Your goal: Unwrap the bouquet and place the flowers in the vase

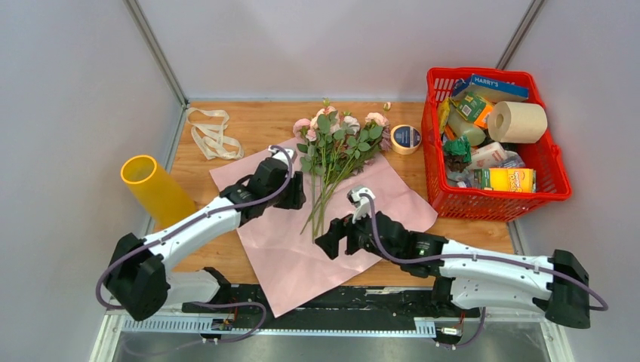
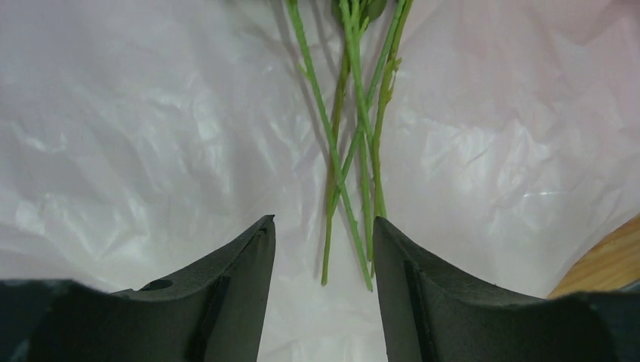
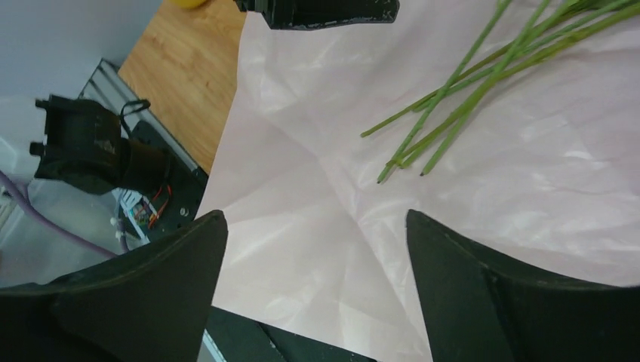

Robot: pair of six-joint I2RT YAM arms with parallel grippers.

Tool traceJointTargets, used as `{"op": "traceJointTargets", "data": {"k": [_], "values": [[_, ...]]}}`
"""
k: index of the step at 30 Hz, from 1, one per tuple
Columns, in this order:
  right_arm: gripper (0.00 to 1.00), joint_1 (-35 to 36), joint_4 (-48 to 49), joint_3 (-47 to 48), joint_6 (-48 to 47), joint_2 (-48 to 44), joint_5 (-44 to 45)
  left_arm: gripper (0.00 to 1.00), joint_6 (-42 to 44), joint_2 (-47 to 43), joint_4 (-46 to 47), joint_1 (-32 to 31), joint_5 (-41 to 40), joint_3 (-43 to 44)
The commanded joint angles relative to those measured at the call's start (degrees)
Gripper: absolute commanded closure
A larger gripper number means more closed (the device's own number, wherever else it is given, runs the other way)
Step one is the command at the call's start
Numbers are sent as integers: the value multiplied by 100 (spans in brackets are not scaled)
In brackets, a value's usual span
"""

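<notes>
1. Flowers [image 1: 336,151]: thin green stems and pink heads, lying loose on creased, flattened pink paper [image 1: 287,249] mid-counter [image 1: 249,121].
2. Vase [image 1: 157,188]: smooth yellow cylinder, at the left counter edge.
3. Left gripper [image 2: 323,220]: spread, with the stem ends between its tips.
4. Right gripper [image 3: 317,215]: spread, empty.
5. Red basket [image 1: 494,204]: holds a box [image 1: 494,84] reading "HARRY'S".

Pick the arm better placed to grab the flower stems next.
Left. The left gripper stands open with the stems lined up between its jaws, and the yellow vase is on its side.

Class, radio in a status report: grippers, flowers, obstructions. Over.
Open: left gripper at stem ends, right gripper over wrapping paper. Unwrapped flowers loose; vase empty. In the way: left arm, between flowers and vase.
</notes>
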Motion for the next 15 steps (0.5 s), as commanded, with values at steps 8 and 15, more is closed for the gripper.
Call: {"op": "traceJointTargets", "data": {"k": [8,15], "values": [[0,29,-864,-336,-111,-1831,1539,45,691,1900,676,27,-440,1718],[0,29,-882,-556,-190,-2218,1671,50,568,2946,1071,27,-160,2369]]}}
